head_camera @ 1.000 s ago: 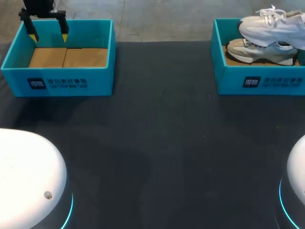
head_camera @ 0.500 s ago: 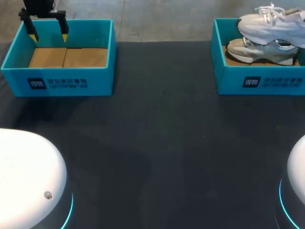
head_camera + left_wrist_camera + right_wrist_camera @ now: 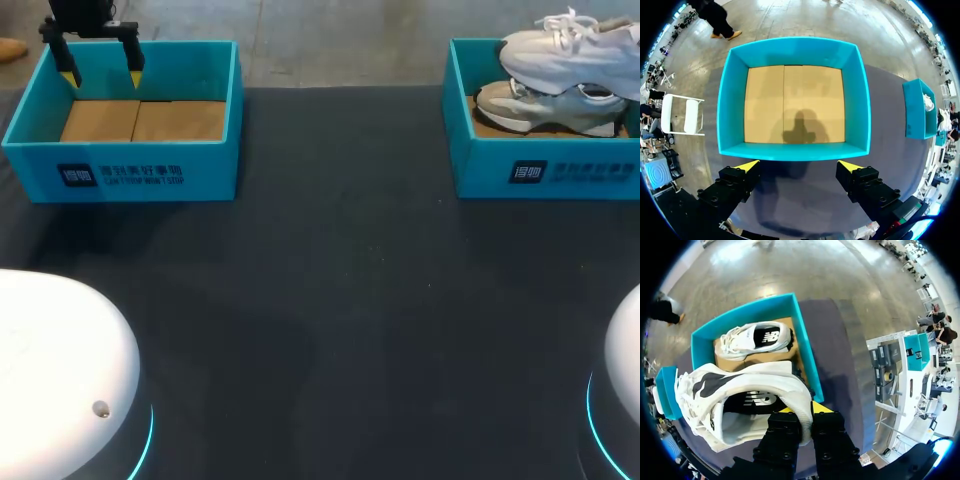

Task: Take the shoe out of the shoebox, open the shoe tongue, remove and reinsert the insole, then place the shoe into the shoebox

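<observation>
— Where's the shoe [image 3: 745, 385]?
— Held over the R shoebox [image 3: 807, 360], heel collar pinched in my right gripper [image 3: 802, 412]. 2nd shoe [image 3: 757, 337] lies inside.
— And the left gripper [image 3: 799, 165]?
— Fingers spread, nothing in them, over the other shoebox [image 3: 860, 100].

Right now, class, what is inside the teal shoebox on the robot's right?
In the teal cardboard shoebox, one white sneaker lies on the brown floor. A second white sneaker, held by the right gripper, hangs over it, covering part of the floor.
</observation>
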Available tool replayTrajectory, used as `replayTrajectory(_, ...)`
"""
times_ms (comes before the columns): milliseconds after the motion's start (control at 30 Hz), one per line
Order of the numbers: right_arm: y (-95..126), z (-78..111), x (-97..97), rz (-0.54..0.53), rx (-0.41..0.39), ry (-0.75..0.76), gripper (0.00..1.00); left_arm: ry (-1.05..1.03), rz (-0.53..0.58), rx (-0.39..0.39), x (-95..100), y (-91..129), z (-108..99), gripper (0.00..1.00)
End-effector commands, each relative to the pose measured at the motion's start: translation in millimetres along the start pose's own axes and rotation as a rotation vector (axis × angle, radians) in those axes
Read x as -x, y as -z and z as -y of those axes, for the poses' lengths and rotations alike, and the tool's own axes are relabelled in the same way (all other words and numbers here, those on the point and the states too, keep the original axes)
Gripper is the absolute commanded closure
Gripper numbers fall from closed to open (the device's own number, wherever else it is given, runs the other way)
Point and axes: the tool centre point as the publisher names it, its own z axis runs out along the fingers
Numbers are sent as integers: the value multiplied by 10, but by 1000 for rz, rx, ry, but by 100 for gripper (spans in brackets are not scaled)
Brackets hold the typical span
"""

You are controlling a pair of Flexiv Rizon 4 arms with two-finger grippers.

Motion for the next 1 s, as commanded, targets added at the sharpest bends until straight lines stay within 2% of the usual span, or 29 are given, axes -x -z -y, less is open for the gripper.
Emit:
replayTrajectory(33,21,1,5,0,0,-1,100,1,1,1,-1,3,0,0)
replayTrajectory(233,22,5,1,0,0,0,100,1,1,1,-1,3,0,0)
replayTrajectory(433,113,146,-121,12,9,0,100,1,1,1,-1,3,0,0)
replayTrajectory(633,204,326,-279,26,14,6,100,1,1,1,-1,3,0,0)
replayTrajectory(1000,507,653,-714,52,41,2,100,1,1,1,-1,3,0,0)
